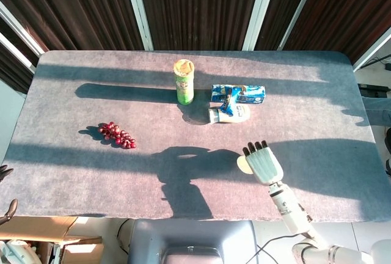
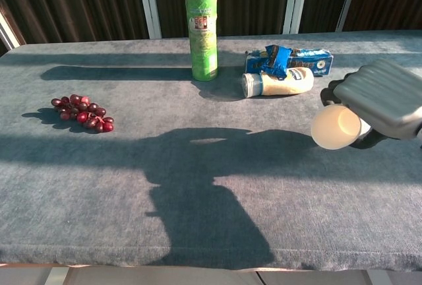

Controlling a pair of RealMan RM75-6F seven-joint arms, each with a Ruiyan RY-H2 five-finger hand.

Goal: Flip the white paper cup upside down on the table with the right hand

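While my right hand (image 2: 381, 97) grips the white paper cup (image 2: 336, 126), the cup lies tipped on its side above the table (image 2: 198, 186), its open mouth turned toward the chest camera. My fingers (image 1: 255, 148) curl over the cup's far side and the back of the hand faces up, so in the head view only a sliver of the cup (image 1: 244, 164) shows at the hand's (image 1: 263, 163) left edge. I cannot tell whether the cup touches the cloth or hangs just clear of it. Near it, further back on the table, a white bottle (image 2: 278, 82) lies on its side, touching a blue packet (image 2: 290, 58) behind it. A green tube can (image 2: 202, 33) stands upright to their left. A bunch of red grapes (image 2: 82, 113) rests well apart on the left side. My left hand (image 1: 5, 171) barely shows at the head view's left edge, too little to tell how its fingers stand
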